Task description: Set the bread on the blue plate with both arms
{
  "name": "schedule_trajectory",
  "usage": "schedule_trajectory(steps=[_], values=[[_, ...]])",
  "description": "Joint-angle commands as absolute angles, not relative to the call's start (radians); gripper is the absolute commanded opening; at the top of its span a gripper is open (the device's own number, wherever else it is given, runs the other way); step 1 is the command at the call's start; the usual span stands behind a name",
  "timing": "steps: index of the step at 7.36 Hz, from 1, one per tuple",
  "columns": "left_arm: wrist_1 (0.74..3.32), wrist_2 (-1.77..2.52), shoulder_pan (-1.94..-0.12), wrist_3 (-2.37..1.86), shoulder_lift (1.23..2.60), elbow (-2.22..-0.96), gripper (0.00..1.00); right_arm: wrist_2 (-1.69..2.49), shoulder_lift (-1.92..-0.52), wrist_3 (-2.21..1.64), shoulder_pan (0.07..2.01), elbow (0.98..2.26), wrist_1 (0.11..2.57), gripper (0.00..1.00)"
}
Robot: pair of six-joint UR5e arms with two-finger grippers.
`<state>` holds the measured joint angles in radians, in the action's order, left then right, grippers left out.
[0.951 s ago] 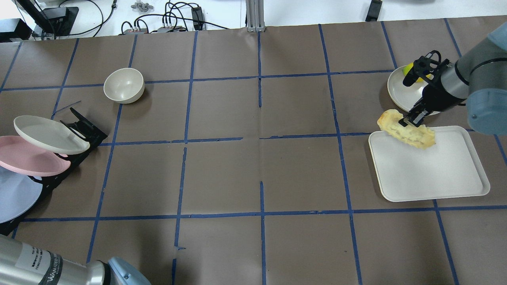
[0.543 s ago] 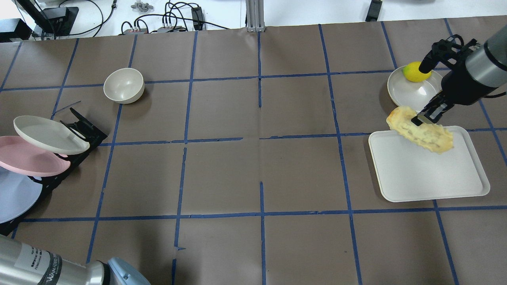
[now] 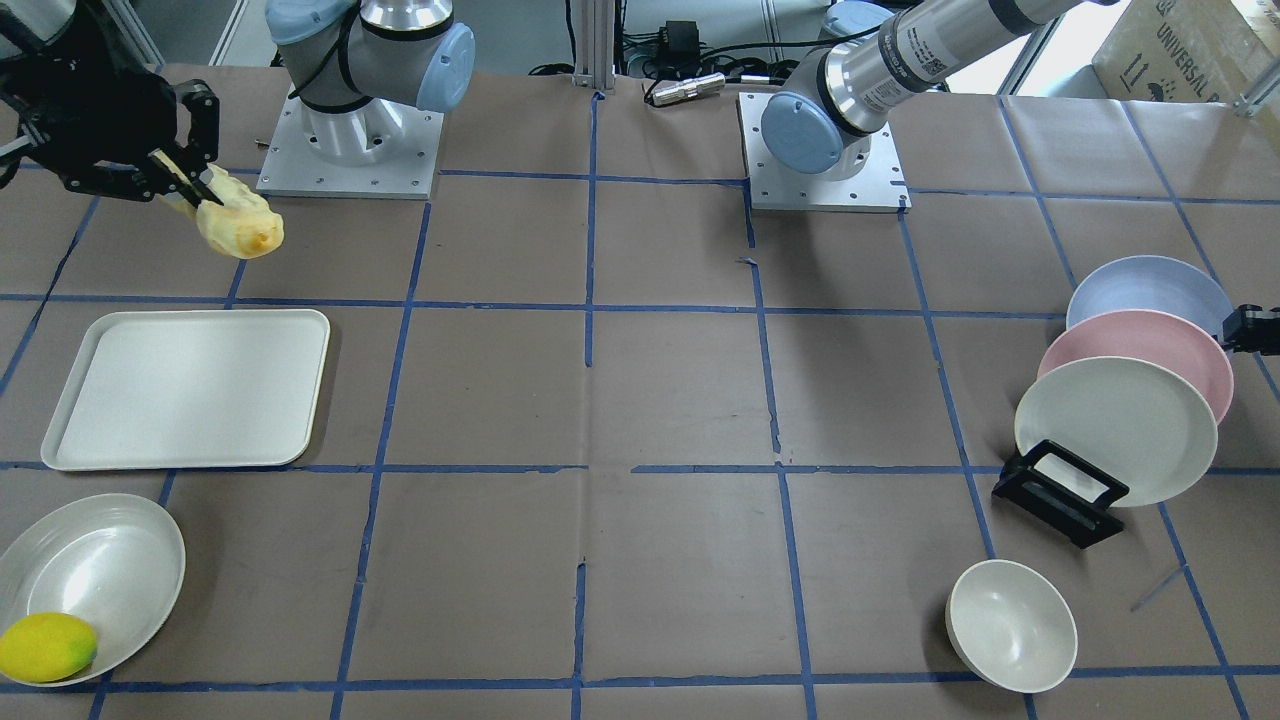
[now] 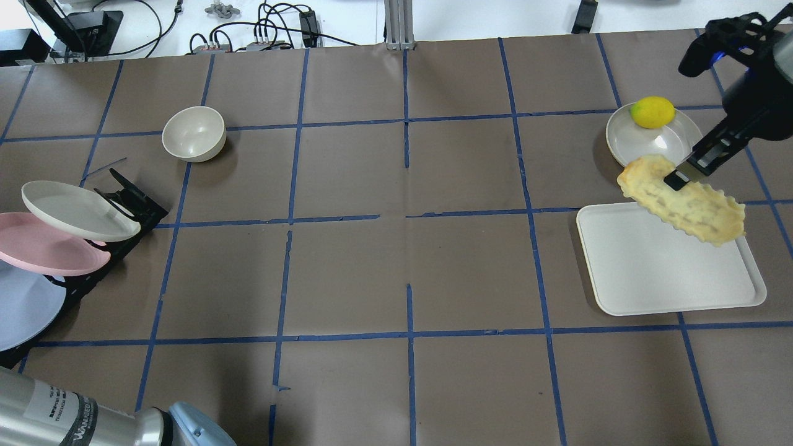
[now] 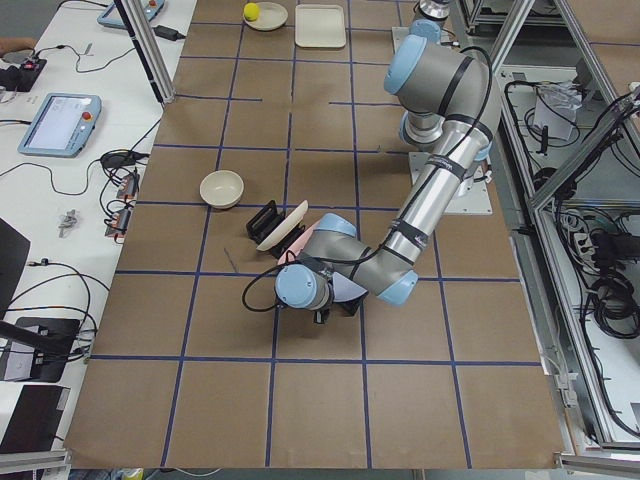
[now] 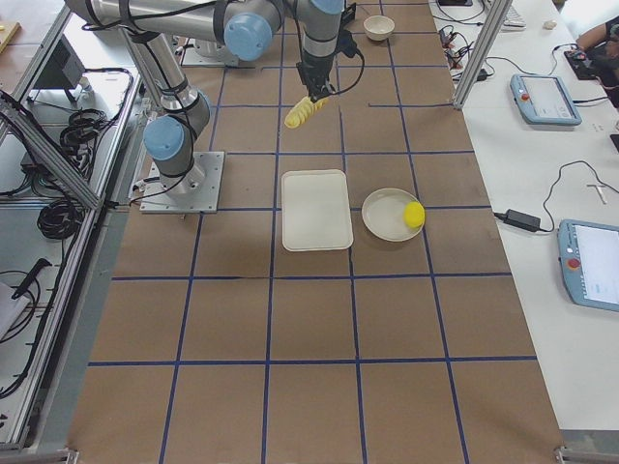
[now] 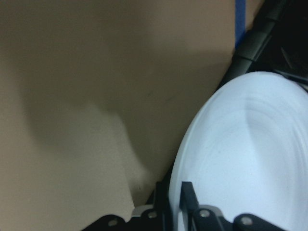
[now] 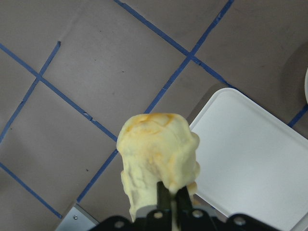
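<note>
The bread [image 4: 681, 201] is a pale-yellow ridged loaf with a browner end. My right gripper [image 4: 675, 179] is shut on it and holds it tilted in the air above the far edge of the white tray [image 4: 669, 272]. It also shows in the front view [image 3: 235, 225] and in the right wrist view [image 8: 156, 154]. The blue plate [image 4: 25, 303] leans in a black rack [image 4: 133, 198] at the table's left end. In the left wrist view my left gripper [image 7: 177, 207] has its fingers nearly together on the rim of the blue plate [image 7: 250, 159].
A pink plate [image 4: 43, 244] and a cream plate [image 4: 74, 210] lean in the same rack. A cream bowl [image 4: 193, 133] stands beyond them. A lemon [image 4: 652, 112] lies on a cream dish [image 4: 644, 148] behind the tray.
My right gripper has risen and moved right with the bread, lifting it off the tray and uncovering the lemon. The left arm has not moved.
</note>
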<state>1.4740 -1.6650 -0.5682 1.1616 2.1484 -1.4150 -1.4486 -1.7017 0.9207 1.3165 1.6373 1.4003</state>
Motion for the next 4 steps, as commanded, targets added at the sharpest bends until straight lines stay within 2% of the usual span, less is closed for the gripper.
schedule_trajectory(steps=[1,4], values=[[1.499,-1.702,-0.563,1.199,2.110,-1.385,0.14,-1.456,-1.698,0.838,1.410,1.620,1.402,0.17],[1.587,-1.729,-0.551,1.230,1.981,-1.405,0.13,-1.451,-1.697,0.841,1.410,1.620,1.411,0.19]])
